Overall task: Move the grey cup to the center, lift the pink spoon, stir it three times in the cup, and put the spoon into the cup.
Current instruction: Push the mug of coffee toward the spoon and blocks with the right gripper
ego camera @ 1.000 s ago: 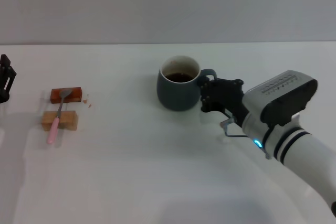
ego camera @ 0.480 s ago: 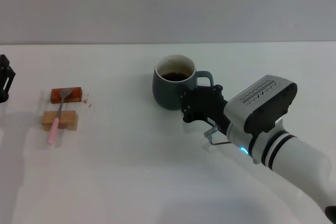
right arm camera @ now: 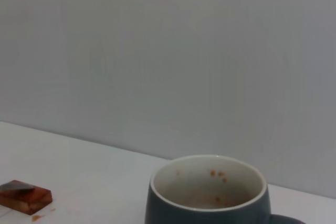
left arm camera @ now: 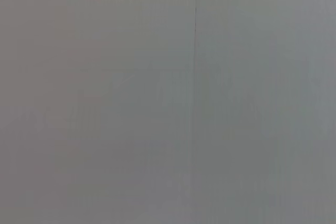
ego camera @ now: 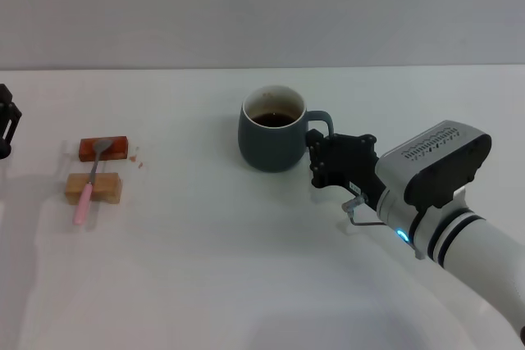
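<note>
Right gripper (ego camera: 321,160) jaws beside grey cup (ego camera: 271,140) handle

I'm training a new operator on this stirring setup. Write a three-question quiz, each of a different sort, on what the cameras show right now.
1. True or false: the pink spoon lies across two wooden blocks.
2. Which gripper is beside the grey cup's handle: A) left gripper, B) right gripper?
3. Fill in: the cup holds dark ____.

Key: 1 true. 2 B; the left one is parked at the table's far left edge. 3 liquid.
</note>
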